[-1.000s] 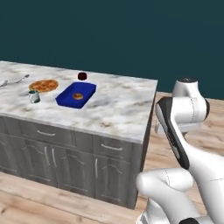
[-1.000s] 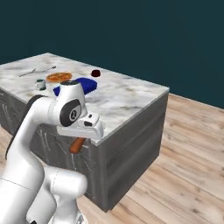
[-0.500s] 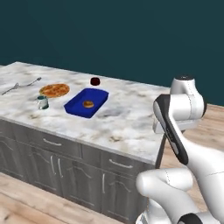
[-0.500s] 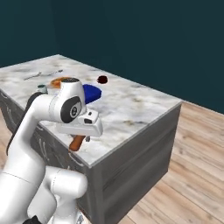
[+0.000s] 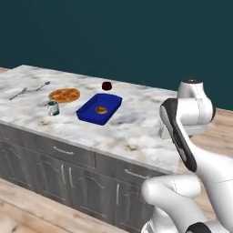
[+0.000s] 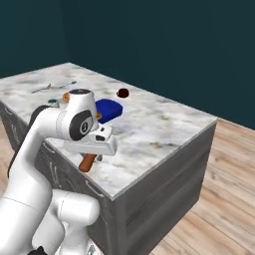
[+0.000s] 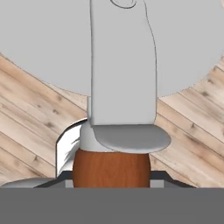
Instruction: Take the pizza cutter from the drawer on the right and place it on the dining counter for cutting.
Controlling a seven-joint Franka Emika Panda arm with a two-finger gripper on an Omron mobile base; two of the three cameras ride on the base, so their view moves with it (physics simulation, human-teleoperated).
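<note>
The pizza cutter (image 7: 118, 87) was already out of its storage place and in the robot's grasp: in the hand view its reddish-brown handle sat between the fingers right at the bottom of the picture, with the round silver wheel spreading wide across the top over bare wooden floor. In the right base view the same brown handle (image 6: 88, 162) poked out below the gripper (image 6: 92, 155), which was closed on it and hung at the near edge of the dining counter (image 6: 164, 132), about level with the marble top. So the fetching part looked finished and the carrying part nearly so; what was left, by my reading, was to bring the tool over the marble, set it down and let go. The counter had room for that: its near right stretch was bare in the left base view, while farther along stood a blue tray (image 5: 99, 109) with a small round bite in it, a pizza (image 5: 64, 95), a small cup (image 5: 53, 108), a dark bowl (image 5: 106, 85) and some cutlery (image 5: 30, 90). Since the wheel hung over floor, not marble, the release seemed not yet due.
</note>
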